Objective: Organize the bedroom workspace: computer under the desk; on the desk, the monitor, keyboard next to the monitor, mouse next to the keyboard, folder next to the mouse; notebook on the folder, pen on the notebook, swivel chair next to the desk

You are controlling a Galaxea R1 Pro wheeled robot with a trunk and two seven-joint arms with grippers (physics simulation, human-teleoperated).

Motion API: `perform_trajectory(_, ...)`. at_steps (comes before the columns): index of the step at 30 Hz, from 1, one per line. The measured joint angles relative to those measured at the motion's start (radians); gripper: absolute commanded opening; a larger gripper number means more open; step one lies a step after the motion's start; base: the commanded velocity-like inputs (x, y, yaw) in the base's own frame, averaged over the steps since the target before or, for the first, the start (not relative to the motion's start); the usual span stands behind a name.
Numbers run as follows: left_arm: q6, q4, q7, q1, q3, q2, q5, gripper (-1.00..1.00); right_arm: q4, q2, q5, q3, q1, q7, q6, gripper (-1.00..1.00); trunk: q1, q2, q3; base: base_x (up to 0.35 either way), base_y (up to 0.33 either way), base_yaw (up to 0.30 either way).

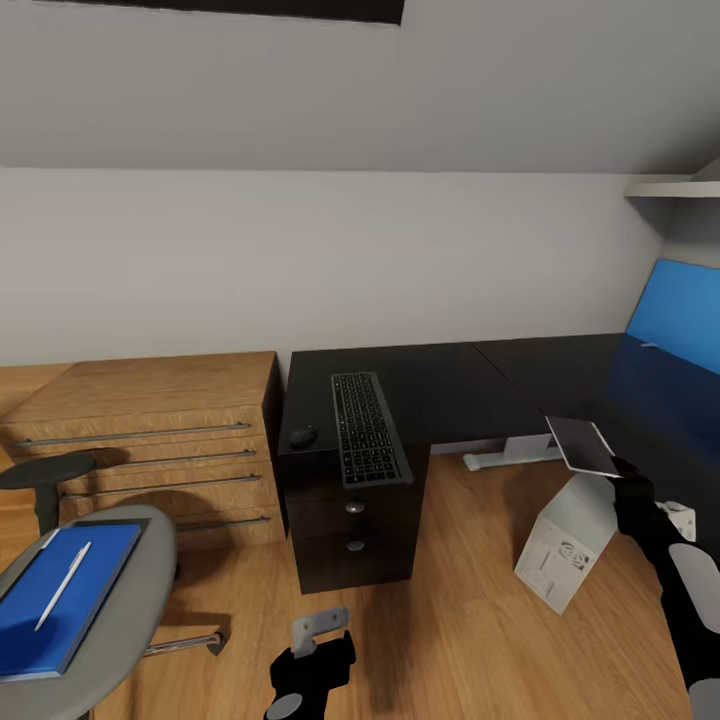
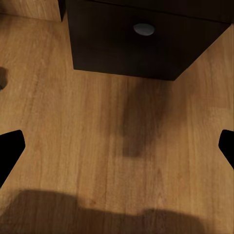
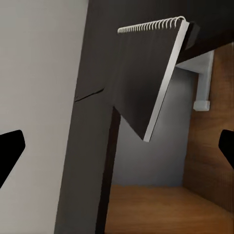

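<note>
The black desk (image 1: 470, 385) carries the keyboard (image 1: 368, 428) on its left end, with the mouse (image 1: 303, 436) just left of it. A dark spiral notebook (image 1: 583, 445) (image 3: 151, 78) sticks out over the desk's inner edge, right in front of my right gripper (image 1: 628, 480) (image 3: 117, 146), whose fingers stand wide open around nothing. The blue folder (image 1: 60, 610) lies on the swivel chair (image 1: 145, 590) at the lower left, the white pen (image 1: 62, 585) on top of it. A grey-white computer (image 1: 565, 540) stands tilted on the floor by the desk. My left gripper (image 1: 305, 660) (image 2: 117, 146) hangs open over the floor.
A low oak drawer unit (image 1: 150, 440) stands against the desk's left side. The desk's black drawers (image 1: 355, 530) (image 2: 141, 44) face me. A blue panel (image 1: 680, 310) runs along the right wall. Wood floor (image 1: 450, 600) lies between chair, drawers and computer.
</note>
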Motion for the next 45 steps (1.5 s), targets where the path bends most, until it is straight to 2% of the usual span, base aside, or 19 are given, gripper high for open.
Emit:
perform_trajectory(18, 0.0, 0.0, 0.0, 0.0, -0.004, -0.002, 0.002, 1.0, 0.02, 0.006, -0.007, -0.006, 0.0, -0.001, 0.011, 1.0, 0.069, -0.126, -0.056, 0.0, 0.0, 0.0)
perform_trajectory(21, 0.0, 0.001, 0.0, 0.0, -0.006, -0.002, 0.003, 1.0, 0.022, 0.005, -0.016, -0.006, 0.0, -0.002, 0.012, 1.0, 0.081, -0.147, -0.066, 0.0, 0.0, 0.0)
perform_trajectory(28, 0.0, 0.003, 0.0, 0.0, -0.008, -0.002, 0.002, 1.0, 0.023, 0.0, -0.07, -0.007, 0.0, -0.002, 0.037, 1.0, 0.107, -0.196, -0.088, 0.0, 0.0, 0.0)
perform_trajectory(41, 0.0, 0.004, -0.001, 0.0, -0.007, 0.001, 0.004, 1.0, 0.025, -0.001, -0.084, -0.042, 0.0, -0.001, 0.065, 1.0, 0.107, -0.196, -0.088, 0.0, 0.0, 0.0)
perform_trajectory(45, 0.0, 0.004, -0.001, 0.0, -0.008, 0.004, 0.004, 1.0, 0.025, 0.0, -0.085, -0.067, 0.0, -0.002, 0.076, 1.0, 0.108, -0.196, -0.088, 0.02, 0.0, 0.0)
